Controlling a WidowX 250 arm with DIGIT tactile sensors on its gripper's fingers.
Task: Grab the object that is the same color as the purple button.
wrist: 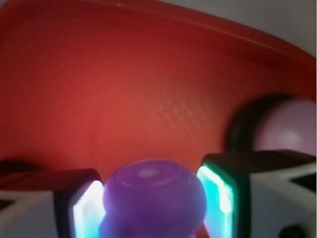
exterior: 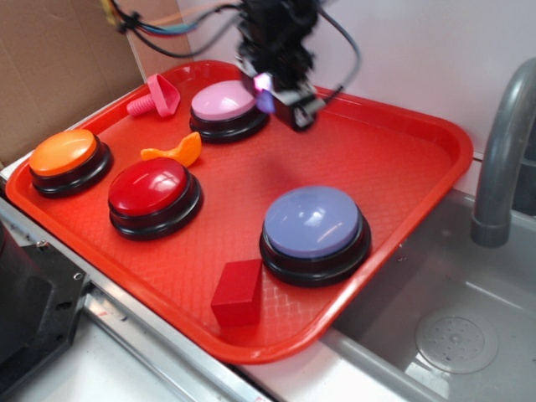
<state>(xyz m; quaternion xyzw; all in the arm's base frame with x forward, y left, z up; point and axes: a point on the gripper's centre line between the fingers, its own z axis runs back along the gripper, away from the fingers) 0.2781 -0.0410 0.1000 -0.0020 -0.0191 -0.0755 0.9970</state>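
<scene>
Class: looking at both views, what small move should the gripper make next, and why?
Probably a short lift straight up. The gripper is closed on the purple toy piece, above the red tray, so the grab looks made.

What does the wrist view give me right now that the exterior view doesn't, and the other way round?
Only the wrist view shows the purple object plainly, sitting between the gripper's lit fingers, which press its sides. Only the exterior view shows the purple button, the orange button, the red button, the red block and the sink. Both show the red tray and the pink button.
</scene>
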